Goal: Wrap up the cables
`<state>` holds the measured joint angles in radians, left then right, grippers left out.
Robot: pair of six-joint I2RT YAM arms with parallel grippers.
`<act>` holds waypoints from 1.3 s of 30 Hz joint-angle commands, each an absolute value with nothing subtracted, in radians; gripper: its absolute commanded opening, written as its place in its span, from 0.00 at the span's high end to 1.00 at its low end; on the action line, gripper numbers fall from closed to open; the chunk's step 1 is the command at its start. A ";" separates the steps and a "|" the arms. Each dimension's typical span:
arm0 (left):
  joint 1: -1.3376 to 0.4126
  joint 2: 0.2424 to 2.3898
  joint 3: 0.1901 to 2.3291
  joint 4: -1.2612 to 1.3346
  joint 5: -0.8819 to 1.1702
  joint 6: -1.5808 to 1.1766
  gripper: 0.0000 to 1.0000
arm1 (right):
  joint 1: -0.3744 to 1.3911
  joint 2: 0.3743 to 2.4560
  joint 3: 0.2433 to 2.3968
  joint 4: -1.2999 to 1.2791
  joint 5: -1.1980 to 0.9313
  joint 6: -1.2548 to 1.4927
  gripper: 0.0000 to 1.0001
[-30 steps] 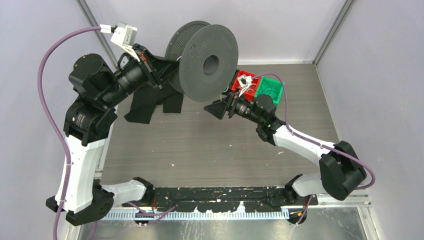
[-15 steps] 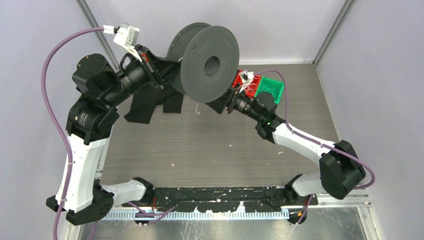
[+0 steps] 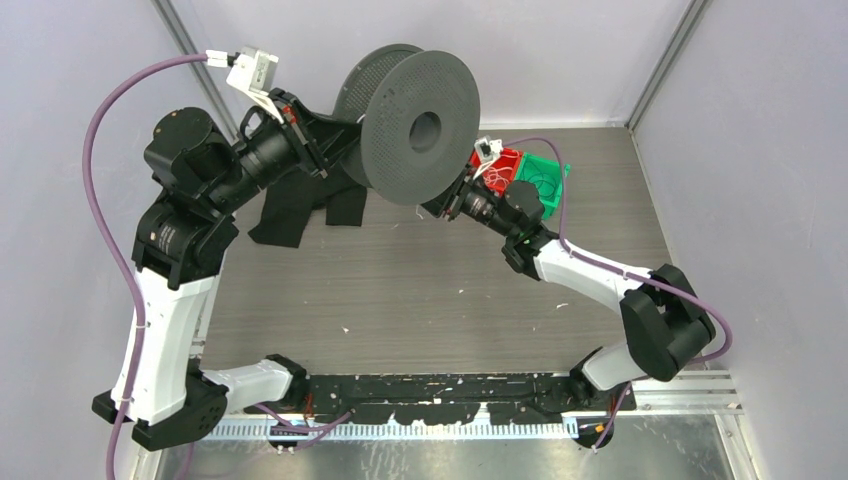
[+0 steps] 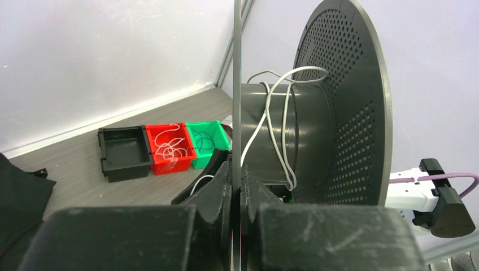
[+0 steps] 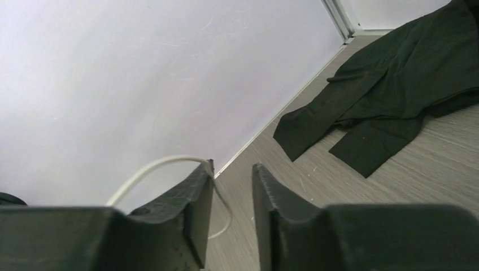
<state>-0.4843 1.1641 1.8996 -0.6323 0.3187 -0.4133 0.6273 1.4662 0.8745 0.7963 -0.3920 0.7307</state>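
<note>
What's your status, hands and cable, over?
Left hand shut on the spool flange. Right hand open, white cable across one fingertip. Cable looped loosely round the hub. Black cloth below, clear of both hands.

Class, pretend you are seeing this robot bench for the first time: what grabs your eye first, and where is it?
A large dark grey perforated plastic spool dominates, raised above the far side of the table with its thin flange pinched between the left arm's fingers. A thin white cable loops loosely round its hub. At the far right, a small red plastic bin of white cable curls sits beside a green plastic bin.
</note>
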 commanded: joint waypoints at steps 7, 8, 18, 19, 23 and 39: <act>-0.488 1.137 1.916 -0.505 0.328 -0.435 1.00 | 0.628 1.484 0.906 0.877 -0.383 0.752 0.98; -0.488 1.137 1.915 -0.507 0.316 -0.432 1.00 | 0.628 1.485 0.907 0.869 -0.387 0.757 0.99; -0.488 1.249 1.857 -0.478 -0.100 -0.437 1.00 | 0.725 1.373 0.881 0.260 -0.230 0.730 1.00; -0.489 1.264 1.840 -0.460 -0.154 -0.437 1.00 | 0.749 1.354 0.883 0.197 -0.196 0.709 1.00; -0.490 1.332 1.765 -0.395 -0.296 -0.426 1.00 | 0.855 1.300 0.960 -0.075 -0.092 0.623 0.99; -0.573 1.331 1.533 -0.454 -0.124 -0.091 1.00 | 0.926 1.349 1.586 -0.633 0.049 0.083 0.99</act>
<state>-0.5678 1.4483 1.5696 -0.5377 -0.2398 -0.1871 0.9569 1.3350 1.5002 -0.5518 -0.0639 0.2882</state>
